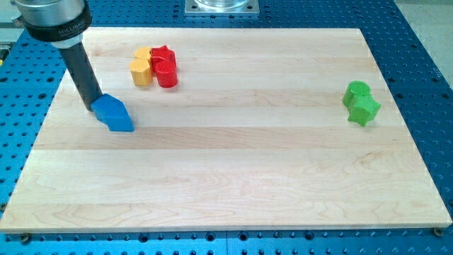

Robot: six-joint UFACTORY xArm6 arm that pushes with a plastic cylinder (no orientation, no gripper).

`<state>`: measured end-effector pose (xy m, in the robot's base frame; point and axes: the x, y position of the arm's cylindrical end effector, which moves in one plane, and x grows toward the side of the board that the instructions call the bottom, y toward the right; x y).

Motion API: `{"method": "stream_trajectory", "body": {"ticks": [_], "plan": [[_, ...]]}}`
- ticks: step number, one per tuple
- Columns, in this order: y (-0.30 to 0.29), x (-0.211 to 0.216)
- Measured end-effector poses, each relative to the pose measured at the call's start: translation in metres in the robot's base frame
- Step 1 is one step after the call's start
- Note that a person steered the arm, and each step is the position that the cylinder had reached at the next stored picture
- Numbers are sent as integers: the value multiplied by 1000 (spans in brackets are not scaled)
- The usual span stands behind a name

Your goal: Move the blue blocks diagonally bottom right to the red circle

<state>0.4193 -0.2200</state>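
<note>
Here the blue blocks (115, 113) sit near the view's upper left of the wooden board (233, 177), so tightly joined that they read as one wedge-like lump (I cannot tell where one ends and the other begins). My tip (94, 109) rests against their left edge, touching or nearly so; there is no claw to open or close, just the bare rod.

The red circle (167, 73) lies up and to the right, pressed against a red star (162, 55) and two yellow blocks (142, 67). The goal spot is just below and right of that circle, so the push should run rightward and only slightly upward — wide of the cluster.

I judge it best to keep my tip centred behind the pair, since an off-centre shove could split them. Two green blocks (361, 103), far right, are no concern.
</note>
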Motion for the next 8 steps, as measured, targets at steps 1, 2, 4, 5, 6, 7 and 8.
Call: {"method": "stream_trajectory", "body": {"ticks": [1,2,4,5,6,7,8], "plan": [[0,25],[7,48],[60,52],[98,35],[135,-2],[173,-14],[211,-21]]}}
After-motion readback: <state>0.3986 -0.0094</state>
